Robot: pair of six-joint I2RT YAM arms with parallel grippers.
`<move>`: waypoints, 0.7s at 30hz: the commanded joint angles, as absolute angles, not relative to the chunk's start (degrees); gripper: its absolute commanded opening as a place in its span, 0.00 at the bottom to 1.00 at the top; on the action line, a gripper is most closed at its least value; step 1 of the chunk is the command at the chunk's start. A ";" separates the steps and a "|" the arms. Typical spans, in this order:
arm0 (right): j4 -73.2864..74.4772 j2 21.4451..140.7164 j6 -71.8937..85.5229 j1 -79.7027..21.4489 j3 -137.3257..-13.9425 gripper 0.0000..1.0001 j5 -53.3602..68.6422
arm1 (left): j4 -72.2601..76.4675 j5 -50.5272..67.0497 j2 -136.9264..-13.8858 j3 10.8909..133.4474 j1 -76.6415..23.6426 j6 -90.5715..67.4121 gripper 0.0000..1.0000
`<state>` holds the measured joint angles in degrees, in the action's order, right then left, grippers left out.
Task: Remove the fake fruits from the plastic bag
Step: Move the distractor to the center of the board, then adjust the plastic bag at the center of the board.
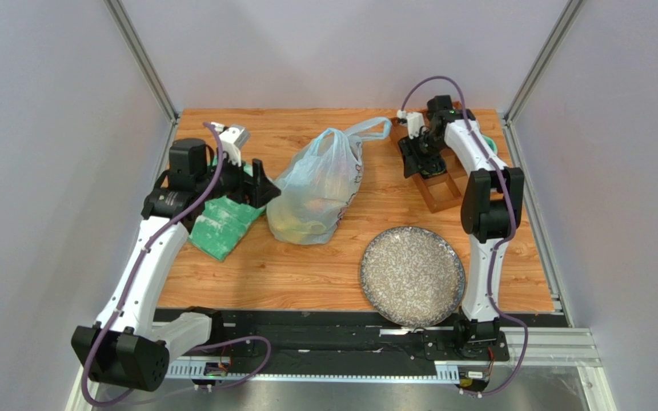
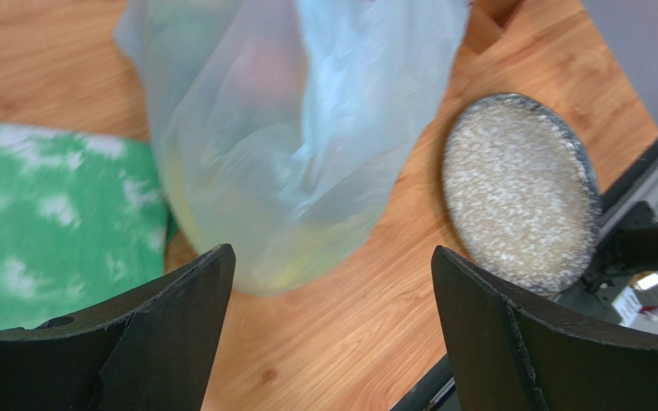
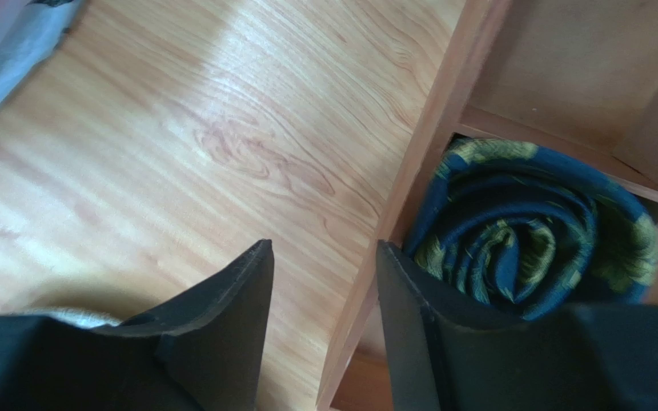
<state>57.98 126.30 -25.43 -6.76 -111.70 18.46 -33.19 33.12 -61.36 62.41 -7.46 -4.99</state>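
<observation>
Nearest the arm bases, a speckled plate (image 1: 412, 276) lies flat on the tabletop (image 1: 307, 274), right of centre and bare. Further in on the left is a green cloth (image 1: 221, 224) with a pale pattern, and the left arm reaches over it. The left hand (image 2: 331, 253) stands wide open and holds nothing. It is aimed at the lower flank of the plastic bag (image 1: 319, 193) from just beside it, with no contact evident. The bag slumps at mid-table, its bulging bottom toward the near side. The fake fruits (image 1: 300, 224) are all inside it, showing only as yellowish and reddish masses through the film, so no single fruit can be made out. The loop handles (image 1: 367, 130) trail toward the far right. Judged from its look, the film is thin, limp and slippery and will crumple rather than resist. It is best held at a handle loop or the mouth hem, pinching a gathered fold. The fruits are probably light, hard and smooth, liable to roll or squirt from a pinch, and are best taken across a narrow part. Farthest off, the right hand (image 3: 324, 248) hovers with its jaws partly apart, nothing visibly between them. It is at the edge of a wooden divider box (image 3: 444, 137) holding a rolled blue-green sock (image 3: 534, 227), well apart from the bag.
</observation>
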 commanded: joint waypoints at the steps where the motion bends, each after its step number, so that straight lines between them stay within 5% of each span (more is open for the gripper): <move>1: 65.91 117.87 -26.91 -6.94 -116.71 0.58 34.96 | -27.34 37.70 -66.51 70.82 -13.09 -9.13 0.94; 5: 58.93 111.37 -21.99 -7.03 -113.66 1.00 37.44 | -19.63 39.38 -74.95 79.61 -17.04 -18.34 0.96; 21: 44.39 118.56 -17.14 -7.91 -121.46 0.99 27.33 | -11.60 32.43 -97.99 93.43 -21.18 -41.04 0.99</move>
